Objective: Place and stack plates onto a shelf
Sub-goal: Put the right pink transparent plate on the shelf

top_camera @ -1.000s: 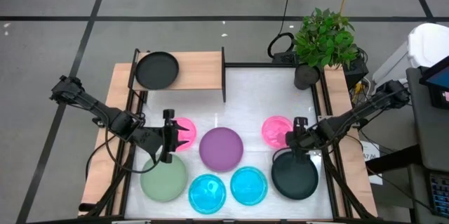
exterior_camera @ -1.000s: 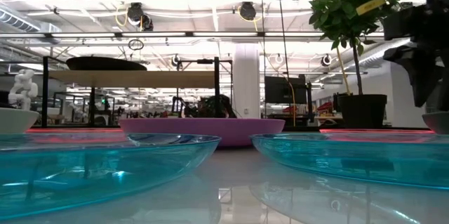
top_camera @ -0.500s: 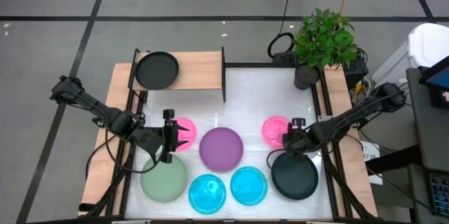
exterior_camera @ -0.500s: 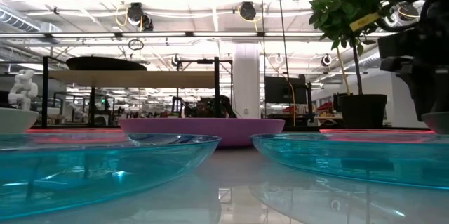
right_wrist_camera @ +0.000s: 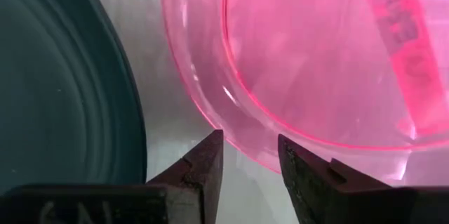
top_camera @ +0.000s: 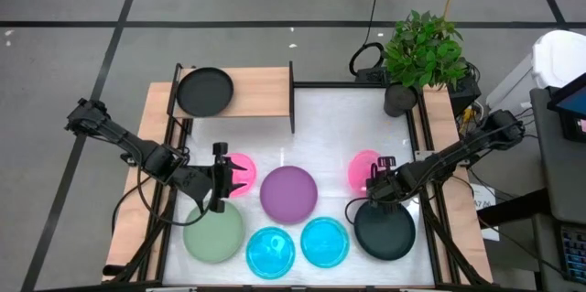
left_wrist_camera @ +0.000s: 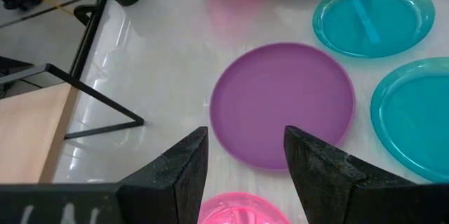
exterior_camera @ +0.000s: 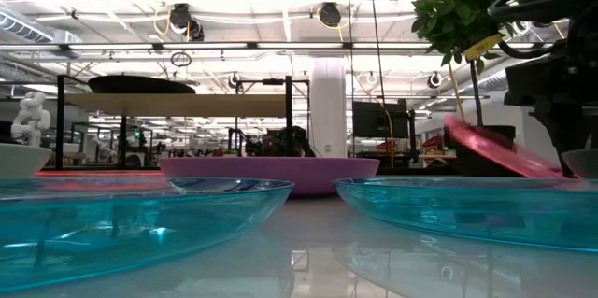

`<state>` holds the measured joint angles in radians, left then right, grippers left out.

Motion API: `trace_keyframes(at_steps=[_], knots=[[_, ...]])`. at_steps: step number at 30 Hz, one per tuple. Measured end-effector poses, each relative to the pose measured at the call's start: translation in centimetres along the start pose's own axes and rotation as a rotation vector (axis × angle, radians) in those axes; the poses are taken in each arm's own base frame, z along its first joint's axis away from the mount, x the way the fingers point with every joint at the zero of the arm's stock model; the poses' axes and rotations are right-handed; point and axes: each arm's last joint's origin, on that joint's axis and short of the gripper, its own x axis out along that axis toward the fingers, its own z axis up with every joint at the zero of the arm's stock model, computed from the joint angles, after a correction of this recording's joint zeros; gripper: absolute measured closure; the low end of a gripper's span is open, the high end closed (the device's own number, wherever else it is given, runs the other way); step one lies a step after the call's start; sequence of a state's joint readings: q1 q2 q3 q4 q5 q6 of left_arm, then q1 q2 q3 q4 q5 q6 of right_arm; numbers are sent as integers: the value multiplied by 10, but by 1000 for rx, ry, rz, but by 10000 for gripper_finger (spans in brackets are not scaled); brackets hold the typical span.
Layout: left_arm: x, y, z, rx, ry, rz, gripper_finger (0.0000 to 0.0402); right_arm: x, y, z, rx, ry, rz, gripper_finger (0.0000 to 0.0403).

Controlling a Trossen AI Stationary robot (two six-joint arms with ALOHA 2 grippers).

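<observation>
My right gripper (top_camera: 376, 185) is part open at the right pink plate (top_camera: 363, 169), which stands tilted in the low view (exterior_camera: 495, 153), beside the black plate (top_camera: 385, 230) on the table. My left gripper (top_camera: 221, 178) hangs open over the left pink plate (top_camera: 242, 175), touching nothing; in its wrist view the fingers (left_wrist_camera: 188, 171) frame the purple plate (left_wrist_camera: 283, 104). A second black plate (top_camera: 204, 91) rests on the wooden shelf (top_camera: 261, 86). The sage-green plate (top_camera: 213, 231) and two cyan plates (top_camera: 271, 251) (top_camera: 325, 241) lie flat along the near edge. My right gripper has its two fingers still apart at the pink plate's rim (right_wrist_camera: 245, 155), on the side next to the black plate. The fingers come in from the table's right, slanting down. The plate is tilted, its left side raised off the table and its right side low by the fingers.
A potted plant (top_camera: 421, 49) stands at the far right corner. Black shelf posts (top_camera: 291, 95) rise beside the board. Bare white tabletop (top_camera: 339, 127) lies between the shelf and the plates; the shelf's right half is bare wood.
My right gripper has moved a little toward the table's left and pressed down on the pink plate's rim. The plate, flat before, has tipped up: its left side has risen while its right side stays low.
</observation>
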<state>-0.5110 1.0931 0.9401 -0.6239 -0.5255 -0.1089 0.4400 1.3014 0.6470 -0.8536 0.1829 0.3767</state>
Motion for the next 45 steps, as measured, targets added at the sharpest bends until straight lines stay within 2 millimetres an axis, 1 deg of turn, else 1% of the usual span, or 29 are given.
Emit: trace_keyframes(at_steps=[12,23,29,35,38,42,45], knots=[[0,0,0,1,0,0,209,-6,-2,-1,-9,-36,15,285],[0,0,0,8,0,0,209,-6,-1,-1,-40,-38,45,285],[0,0,0,9,0,0,209,-6,-1,0,-10,-51,16,285],[0,0,0,16,0,4,209,-12,-5,-2,20,-95,-21,285],[0,0,0,21,-1,15,209,-16,-6,-3,28,-120,-6,285],[0,0,0,22,-1,18,209,-18,-4,-5,15,-104,77,285],[0,0,0,22,-1,18,209,-17,-4,-5,11,-93,65,288]])
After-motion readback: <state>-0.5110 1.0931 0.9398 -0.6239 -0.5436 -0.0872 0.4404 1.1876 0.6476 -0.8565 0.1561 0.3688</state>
